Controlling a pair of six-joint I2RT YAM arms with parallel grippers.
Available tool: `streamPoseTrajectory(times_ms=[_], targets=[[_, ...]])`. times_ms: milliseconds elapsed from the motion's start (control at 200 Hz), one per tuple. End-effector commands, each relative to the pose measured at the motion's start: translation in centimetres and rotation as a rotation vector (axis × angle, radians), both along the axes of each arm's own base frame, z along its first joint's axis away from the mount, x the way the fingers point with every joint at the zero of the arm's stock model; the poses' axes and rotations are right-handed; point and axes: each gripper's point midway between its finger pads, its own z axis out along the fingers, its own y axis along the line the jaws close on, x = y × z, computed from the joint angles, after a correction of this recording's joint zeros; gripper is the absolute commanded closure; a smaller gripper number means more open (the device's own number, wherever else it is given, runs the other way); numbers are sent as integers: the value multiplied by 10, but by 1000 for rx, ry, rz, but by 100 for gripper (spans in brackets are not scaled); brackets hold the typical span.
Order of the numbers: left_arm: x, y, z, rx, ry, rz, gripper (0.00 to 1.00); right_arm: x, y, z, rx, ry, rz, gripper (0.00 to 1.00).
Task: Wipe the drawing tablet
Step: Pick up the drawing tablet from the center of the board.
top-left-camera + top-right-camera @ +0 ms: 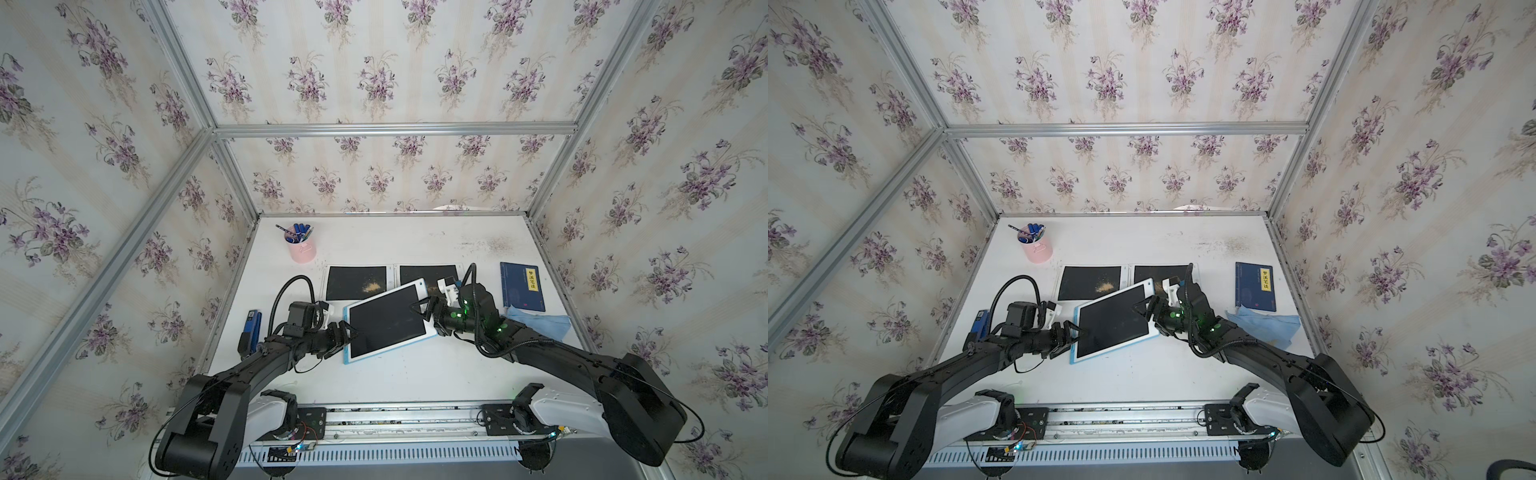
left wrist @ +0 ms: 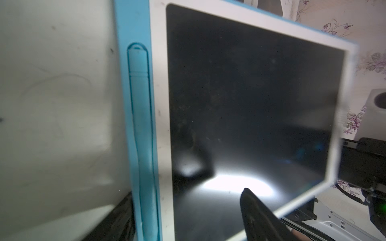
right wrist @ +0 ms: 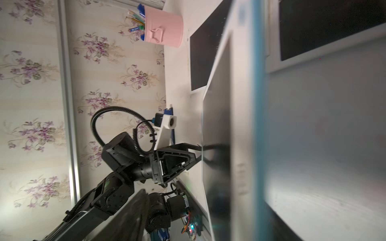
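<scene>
Between the two pincers: drawing tablet (image 1: 386, 322) (image 1: 1115, 320), white frame, blue back, dark screen; it sits at a slant, its far-right corner raised over a flat tablet behind it.
Left pincer (image 1: 351, 332) (image 3: 198, 151): at the tablet's left edge, one finger (image 2: 261, 219) over the screen and the other under the frame; pinching the tablet.
Right pincer (image 1: 426, 318) (image 1: 1148, 318): astride the tablet's right edge; its fingers are still open, the one on the screen side standing clear of the frame; whether the one behind touches it or stands clear cannot be told.
Stylus (image 2: 140, 125): blue, seated in the slot along the edge nearest the left pincer.
Screen: faint specks and smudges on the left pincer's side; a bright glare patch close to its upper finger.
Beyond the pincers: two flat tablets side by side on the table (image 1: 415, 374). The one (image 1: 357, 282) beyond the left pincer carries a tan powder patch (image 1: 374, 286). The other (image 1: 428, 272) is partly hidden by the right pincer.
Cloth (image 1: 540, 324) (image 1: 1266, 326): light blue, crumpled, right of the right pincer, apart from the tablet.
Book (image 1: 521, 286): dark blue, yellow label, just beyond the cloth, its near edge meeting it.
Pen cup (image 1: 302, 247) (image 3: 165, 29): pink, holding pens, far beyond the left pincer.
Stapler (image 1: 251, 332): blue, left of the left pincer, beside its arm.
</scene>
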Motion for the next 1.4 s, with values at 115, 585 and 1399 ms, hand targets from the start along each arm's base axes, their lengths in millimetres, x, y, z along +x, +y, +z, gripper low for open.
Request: streamPoseTrajectory(times_ms=[115,585,1399], targets=[[-24,13,-23,81,130,28,22,-5,-7,-9,-71,-21,67,31],[-9,3,-3,11,66,23,17,1,-16,-5,-80,-81,86,100],[38,-6,139,-430,-283,101,25,-24,-55,89,369,-214,221,100]])
